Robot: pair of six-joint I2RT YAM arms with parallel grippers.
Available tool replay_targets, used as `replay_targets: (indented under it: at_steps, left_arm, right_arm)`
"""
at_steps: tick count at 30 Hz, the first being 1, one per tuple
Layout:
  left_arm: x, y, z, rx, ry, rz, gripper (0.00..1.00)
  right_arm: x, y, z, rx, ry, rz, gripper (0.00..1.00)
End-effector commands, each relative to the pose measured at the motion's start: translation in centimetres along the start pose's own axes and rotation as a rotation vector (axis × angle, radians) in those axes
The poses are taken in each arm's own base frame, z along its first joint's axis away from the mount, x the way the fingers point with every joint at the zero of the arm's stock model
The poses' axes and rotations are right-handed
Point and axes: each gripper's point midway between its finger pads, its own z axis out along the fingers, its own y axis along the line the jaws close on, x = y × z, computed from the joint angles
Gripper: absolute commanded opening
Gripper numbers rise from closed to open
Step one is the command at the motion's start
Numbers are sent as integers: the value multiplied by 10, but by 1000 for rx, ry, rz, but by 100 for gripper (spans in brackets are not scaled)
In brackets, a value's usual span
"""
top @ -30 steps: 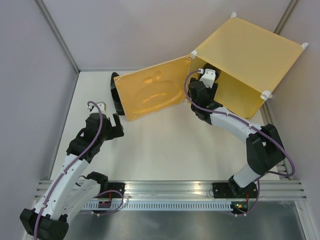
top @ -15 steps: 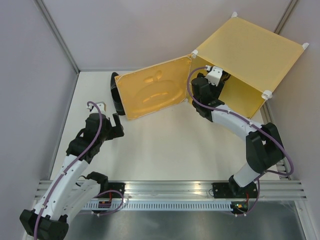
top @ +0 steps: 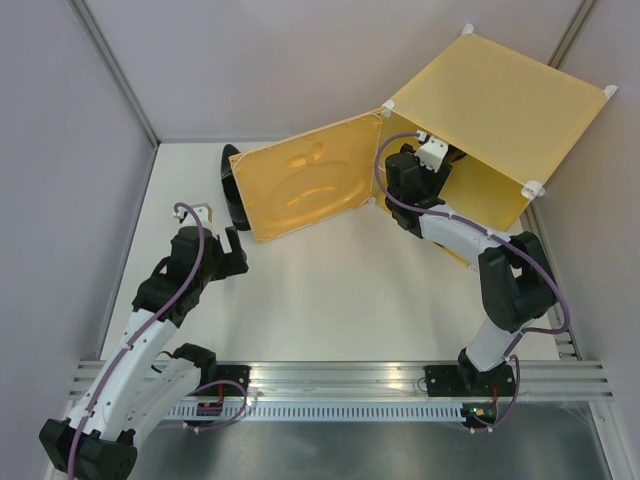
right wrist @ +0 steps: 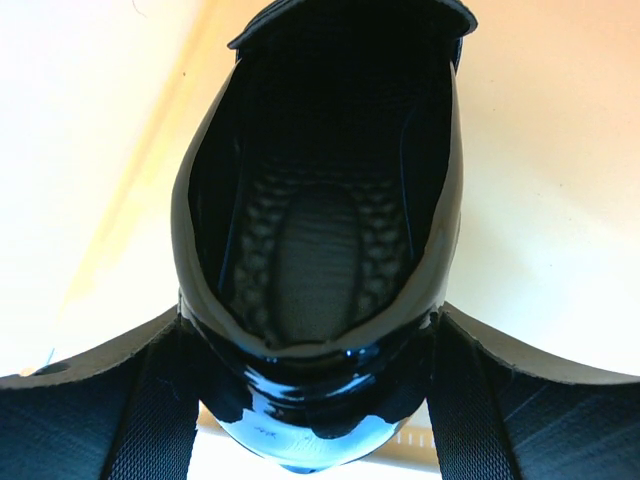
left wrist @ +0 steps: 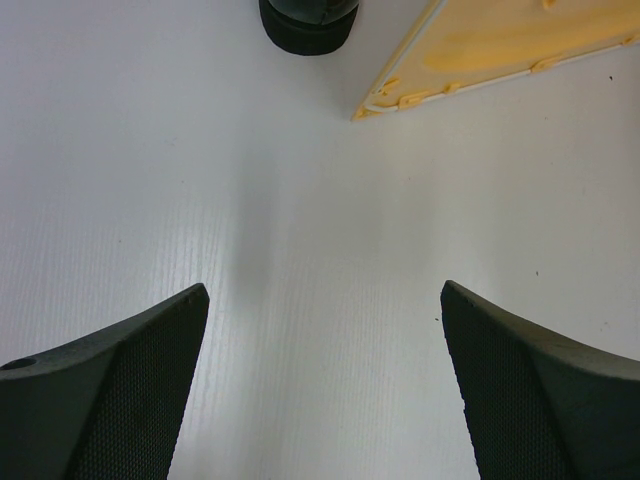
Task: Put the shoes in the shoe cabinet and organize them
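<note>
A glossy black shoe (right wrist: pixel 320 180) fills the right wrist view, heel toward the camera, and my right gripper (right wrist: pixel 312 318) is shut on that heel. Pale yellow inner walls of the shoe cabinet (right wrist: pixel 560 150) surround it. From above, the right wrist reaches into the opening of the yellow shoe cabinet (top: pixel 500 110), so fingers and shoe are hidden there. The cabinet door (top: pixel 305 185) stands swung open to the left. Another black shoe (top: pixel 232 185) stands behind the door's left edge. My left gripper (top: pixel 232 245) hovers open over bare table just in front of that shoe (left wrist: pixel 305 25).
The open door's lower corner (left wrist: pixel 500 45) lies just right of the left gripper's path to the shoe. Grey walls close in the white table (top: pixel 330 300) on the left, back and right. A metal rail (top: pixel 340 380) runs along the near edge.
My right wrist has pushed deeper into the cabinet with the shoe, and its elbow has swung in toward the cabinet. The left arm has stayed still.
</note>
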Motion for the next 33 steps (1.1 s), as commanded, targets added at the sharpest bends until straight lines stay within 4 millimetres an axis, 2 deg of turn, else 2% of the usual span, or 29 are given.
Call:
replay_targets:
  at_steps: [1,4,7,14,19,24,25,33]
  left_arm:
    - [-5,1,1,4,-28,30,100]
    - [-5,1,1,6,-28,31,100]
    - [-5,1,1,6,-27,31,100]
    - [-5,1,0,8,-28,30,100]
    - [-5,0,0,8,-29,31,100]
    - [-5,1,0,8,-28,31,100]
    - [-5,0,0,10,-29,31,100]
    - [-4,1,1,8,-28,31,100]
  right_arm:
    - [-35,6,5,22,-67,123,60]
    - [-37,6,1,-1,-50,128,76]
    - [-38,8,-5,-33,-30,134,87]
    - [-37,8,-14,-69,6,124,97]
    - [-31,5,-23,-87,39,127,96]
    - [-23,0,-37,-130,72,124,91]
    - [-27,1,-41,-151,70,136,87]
    - [-21,4,-38,-154,80,118,65]
